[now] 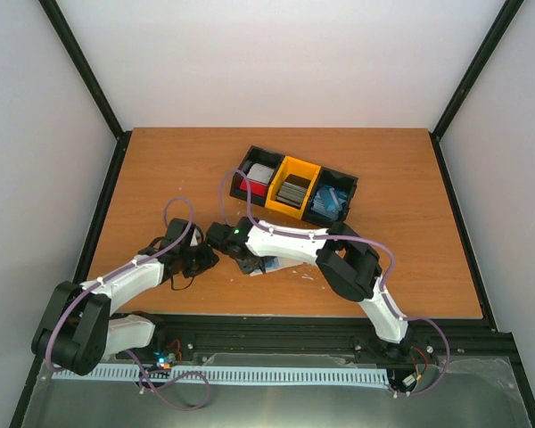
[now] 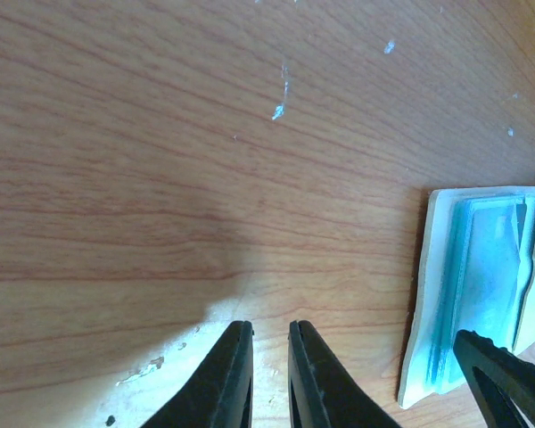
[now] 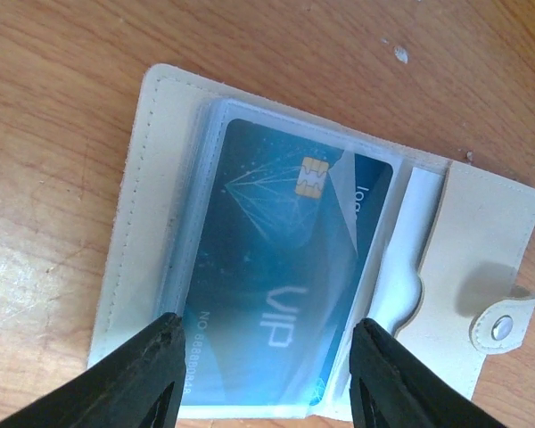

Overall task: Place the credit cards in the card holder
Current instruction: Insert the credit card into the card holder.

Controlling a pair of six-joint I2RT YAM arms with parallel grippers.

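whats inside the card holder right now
The open card holder shows a blue card, gold chip and VIP lettering, in a clear pocket. Anything stacked beneath that card is covered, so further cards cannot be ruled out.

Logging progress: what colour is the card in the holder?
Blue card, gold chip; right wrist view shows it best.

white arms, black joints, purple cables, black pincer fingers

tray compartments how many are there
3, side by side: left black compartment with red and white cards, middle yellow compartment with grey cards, right black compartment with blue cards.
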